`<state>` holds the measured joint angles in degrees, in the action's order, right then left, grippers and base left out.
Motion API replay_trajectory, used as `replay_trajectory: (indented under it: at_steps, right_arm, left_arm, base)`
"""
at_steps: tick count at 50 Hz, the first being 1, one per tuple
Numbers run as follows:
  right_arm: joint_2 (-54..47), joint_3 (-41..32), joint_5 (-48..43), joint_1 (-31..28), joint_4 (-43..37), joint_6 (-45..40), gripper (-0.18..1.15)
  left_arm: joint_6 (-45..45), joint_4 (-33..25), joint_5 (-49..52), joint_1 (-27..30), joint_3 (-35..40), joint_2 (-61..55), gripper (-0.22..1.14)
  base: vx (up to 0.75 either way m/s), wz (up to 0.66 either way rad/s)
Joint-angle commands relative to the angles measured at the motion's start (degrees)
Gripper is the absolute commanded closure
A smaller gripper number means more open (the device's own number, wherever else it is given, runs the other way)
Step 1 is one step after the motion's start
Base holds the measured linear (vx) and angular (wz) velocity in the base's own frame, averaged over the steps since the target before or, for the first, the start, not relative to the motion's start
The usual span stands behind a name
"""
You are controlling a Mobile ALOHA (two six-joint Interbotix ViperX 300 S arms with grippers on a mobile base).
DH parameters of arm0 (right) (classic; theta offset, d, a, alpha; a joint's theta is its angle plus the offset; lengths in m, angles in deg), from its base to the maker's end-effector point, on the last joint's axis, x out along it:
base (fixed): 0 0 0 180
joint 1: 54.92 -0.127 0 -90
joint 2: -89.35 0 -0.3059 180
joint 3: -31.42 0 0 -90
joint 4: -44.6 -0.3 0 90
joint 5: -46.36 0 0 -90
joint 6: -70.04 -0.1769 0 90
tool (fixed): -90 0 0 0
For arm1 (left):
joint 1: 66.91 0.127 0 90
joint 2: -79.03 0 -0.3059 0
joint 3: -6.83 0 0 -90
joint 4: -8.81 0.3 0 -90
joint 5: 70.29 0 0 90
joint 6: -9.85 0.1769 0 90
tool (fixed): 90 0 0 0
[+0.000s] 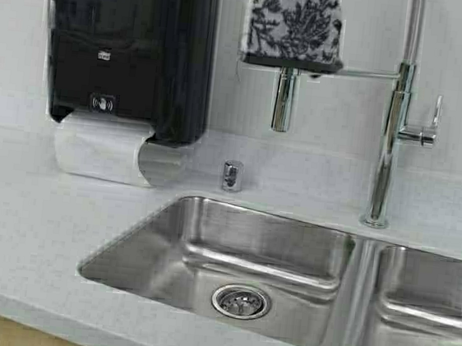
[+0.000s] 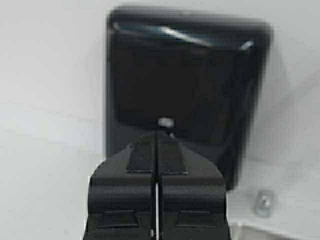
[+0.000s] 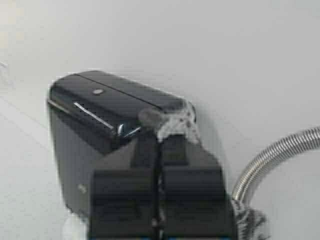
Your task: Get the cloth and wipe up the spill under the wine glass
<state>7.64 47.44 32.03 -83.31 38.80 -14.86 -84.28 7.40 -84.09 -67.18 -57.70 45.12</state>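
The right gripper (image 3: 160, 137) is clenched on a pinch of the cloth (image 1: 295, 23), which hangs over the faucet's (image 1: 394, 132) arm above the sink (image 1: 230, 256); the left gripper (image 2: 156, 150) is closed on nothing, facing the black towel dispenser (image 1: 125, 42). This looks like the fetching step: next the cloth needs lifting clear of the faucet. No wine glass or spill is in view.
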Motion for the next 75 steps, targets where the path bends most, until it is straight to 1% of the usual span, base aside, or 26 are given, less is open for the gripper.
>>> replay_trajectory:
  at_steps: [1, 11, 18, 41, 51, 60, 75]
  right_arm:
    - [4.13, 1.05, 1.49, -0.09, 0.09, 0.09, 0.91]
    - [7.29, 5.01, 2.11, -0.09, 0.09, 0.26, 0.91]
    - [7.47, 7.21, 1.93, 0.0, 0.18, 0.44, 0.91]
    - [7.38, 8.26, 1.32, 0.0, 1.41, 0.44, 0.91]
    - [7.38, 9.84, 0.62, 0.0, 2.29, 0.7, 0.91]
    - [6.94, 11.16, -0.26, 1.14, 2.9, 0.97, 0.91]
    - [6.94, 12.22, -1.85, 2.2, 2.81, 0.53, 0.91]
  left_arm:
    - [-0.09, -0.18, -0.18, -0.09, 0.53, -0.62, 0.89]
    - [-0.09, -0.35, -0.18, -0.09, 0.35, -0.53, 0.89]
    - [-0.09, -0.35, -0.18, -0.09, 0.35, -0.62, 0.89]
    - [-0.53, -0.44, -0.18, -0.09, 0.7, -0.7, 0.89]
    - [-1.76, -0.44, -0.18, -0.09, 0.7, -0.79, 0.89]
    - [-1.76, -0.44, -0.18, -0.09, 0.88, -0.88, 0.89]
    - [-1.58, -0.44, -0.35, -0.09, 1.05, -0.97, 0.89]
  base:
    - [-0.07, -0.01]
    - [-0.1, 0.0]
    - [-0.18, -0.01]
    - [-0.21, 0.09]
    - [-0.2, 0.23]
    - [-0.18, 0.32]
    - [-0.15, 0.5]
